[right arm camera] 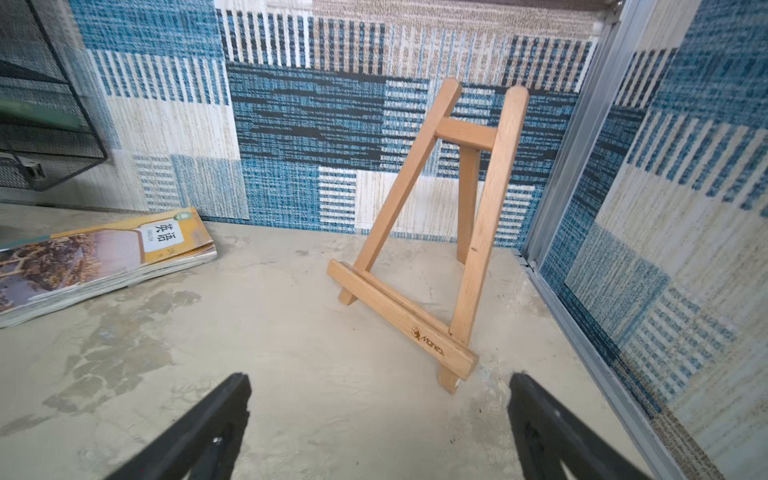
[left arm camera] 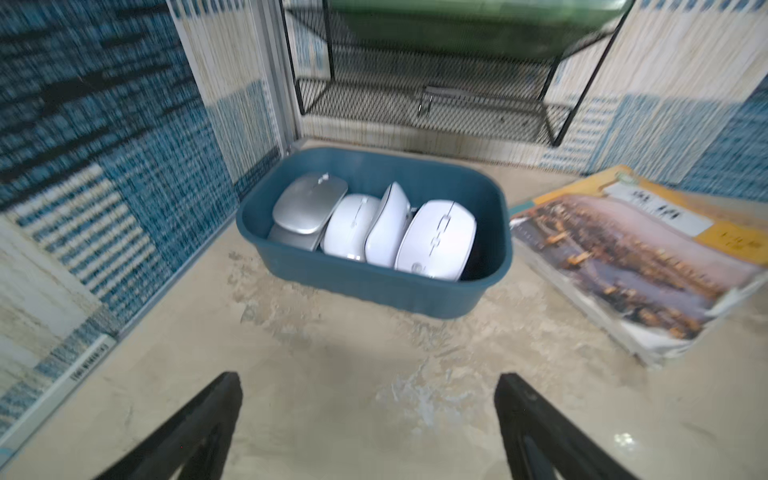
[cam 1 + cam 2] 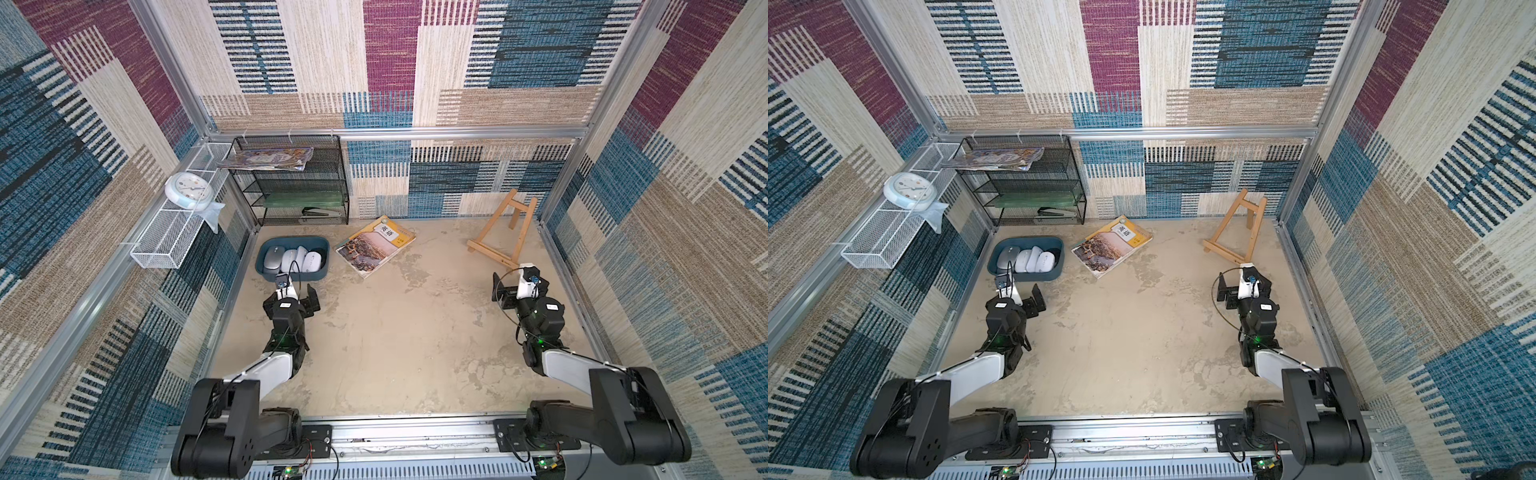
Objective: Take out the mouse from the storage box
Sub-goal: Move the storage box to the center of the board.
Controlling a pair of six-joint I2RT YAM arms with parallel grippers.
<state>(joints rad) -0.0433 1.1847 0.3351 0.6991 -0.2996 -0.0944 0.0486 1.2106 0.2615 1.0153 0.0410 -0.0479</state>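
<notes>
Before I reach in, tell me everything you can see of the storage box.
The storage box is a shallow dark teal tub, plastic-looking, a rounded rectangle with a lipped rim, upright and open-topped on the tabletop, in front of the black mesh rack. Packed inside: a silver mouse and three white mice, one tipped on edge. The book lies beside it, apart.

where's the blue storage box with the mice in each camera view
In a top view: storage box sits left of centre, just below the black mesh rack.
In a top view: same spot, drawn a little further left.
Left wrist: middle of the picture, mice inside.
Right wrist: not in it.
Shared landmark: the textbook beside the box, visible in all four views.
</notes>
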